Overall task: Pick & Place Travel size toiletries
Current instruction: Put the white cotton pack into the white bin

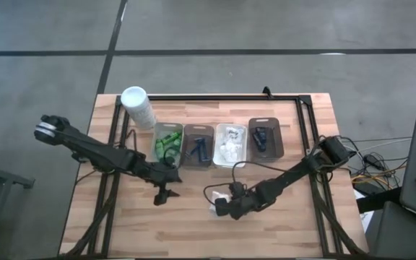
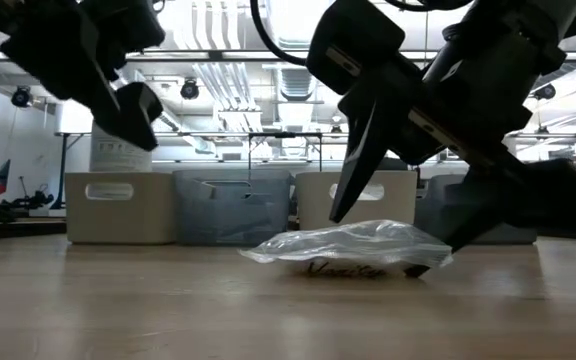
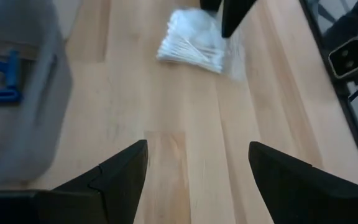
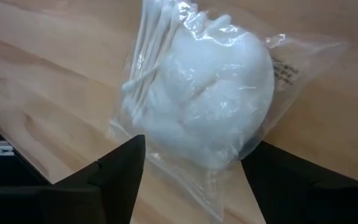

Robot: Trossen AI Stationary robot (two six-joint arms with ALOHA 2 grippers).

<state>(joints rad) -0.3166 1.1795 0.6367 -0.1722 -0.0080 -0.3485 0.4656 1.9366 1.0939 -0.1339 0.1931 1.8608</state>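
Note:
A clear plastic bag (image 4: pixel 210 99) holding a lumpy white puff and a bundle of white cotton swabs lies flat on the wooden table (image 1: pixel 280 231), toward its near edge. It also shows as the bag (image 2: pixel 353 248) and the bag (image 3: pixel 194 46). My right gripper (image 4: pixel 194 152) is open and comes down over it, one finger on either side. My left gripper (image 3: pixel 197 165) is open and hovers over bare wood to the left of the bag, near the green-bottle tray (image 1: pixel 167 144). My right gripper (image 2: pixel 388 235) straddles the bag from above with its fingers slanting down. One finger (image 2: pixel 468 235) reaches the table at the bag's right end (image 2: pixel 423 262). I cannot tell whether it touches the plastic. The bag lies flat on the wood.
Four small trays stand in a row toward the far edge: green bottles, blue razors (image 1: pixel 198 146), white puffs (image 1: pixel 231 143) and black sticks (image 1: pixel 266 137). A tall white cylinder (image 1: pixel 139 107) stands at the far left. A black frame (image 1: pixel 305 130) borders the table. Cables lie at the right.

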